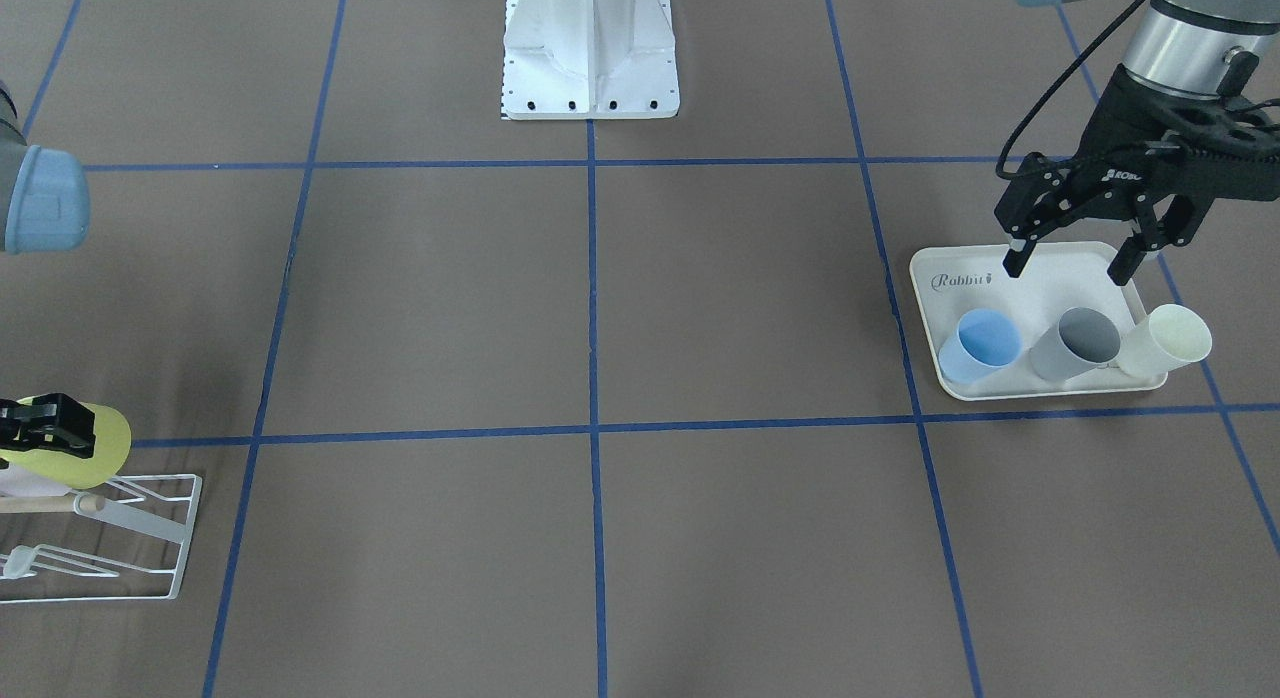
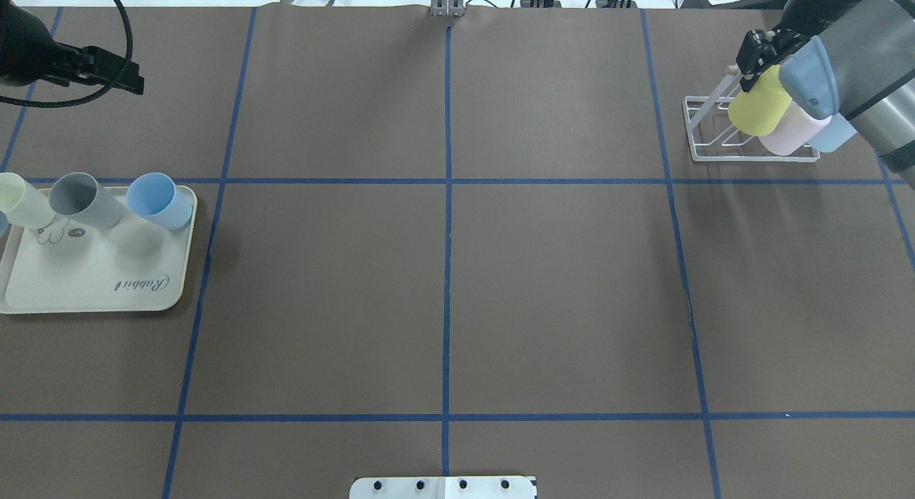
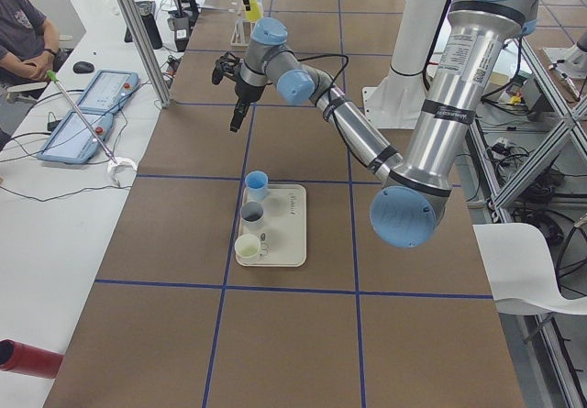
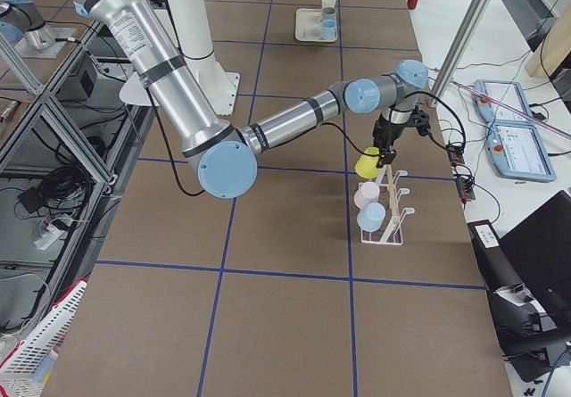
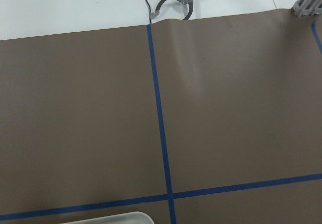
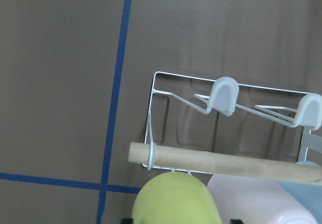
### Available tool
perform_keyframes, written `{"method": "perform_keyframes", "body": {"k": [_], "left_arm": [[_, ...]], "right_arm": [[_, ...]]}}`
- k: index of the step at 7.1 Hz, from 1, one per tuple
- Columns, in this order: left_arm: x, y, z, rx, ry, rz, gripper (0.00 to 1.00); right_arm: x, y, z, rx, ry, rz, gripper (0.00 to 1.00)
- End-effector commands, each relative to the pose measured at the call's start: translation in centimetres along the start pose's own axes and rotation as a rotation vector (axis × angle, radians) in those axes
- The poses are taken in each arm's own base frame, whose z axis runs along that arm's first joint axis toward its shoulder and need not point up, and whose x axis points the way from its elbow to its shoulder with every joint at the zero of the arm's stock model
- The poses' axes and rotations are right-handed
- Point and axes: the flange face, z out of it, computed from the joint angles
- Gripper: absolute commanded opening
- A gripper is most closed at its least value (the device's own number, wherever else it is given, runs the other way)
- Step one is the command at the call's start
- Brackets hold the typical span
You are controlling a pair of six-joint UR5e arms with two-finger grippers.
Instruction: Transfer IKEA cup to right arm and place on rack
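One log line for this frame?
right tool: shut on yellow cup at rack | left tool: open, empty, raised near tray

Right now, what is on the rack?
A pink cup and a blue cup sit on the rack; a yellow cup, held by the right pincer, is at its end. The pegs beneath them are hidden.

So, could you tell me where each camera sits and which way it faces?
Front-facing: opposite the robot, facing its base; left gripper on its right.
Overhead: behind the robot, looking forward; right gripper at the rack.
Exterior left: table's left end; left arm near.
Exterior right: right end; right arm near.
Left wrist: down on table.
Right wrist: down on rack and yellow cup, shared with overhead.
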Motion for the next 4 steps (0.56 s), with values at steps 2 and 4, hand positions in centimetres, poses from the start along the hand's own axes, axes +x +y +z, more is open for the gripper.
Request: {"method": "perform_keyframes", "body": {"k": [2, 4], "left_arm": [[0.1, -0.02, -0.08, 0.001, 0.003, -0.003, 1.0], [0.07, -0.03, -0.01, 0.0, 0.002, -0.006, 1.0]], "right_arm": [[0.48, -0.14, 0.84, -0.016, 0.005, -0.01, 0.31], [0.67, -0.25, 0.94, -0.019, 0.006, -0.004, 0.43]]}}
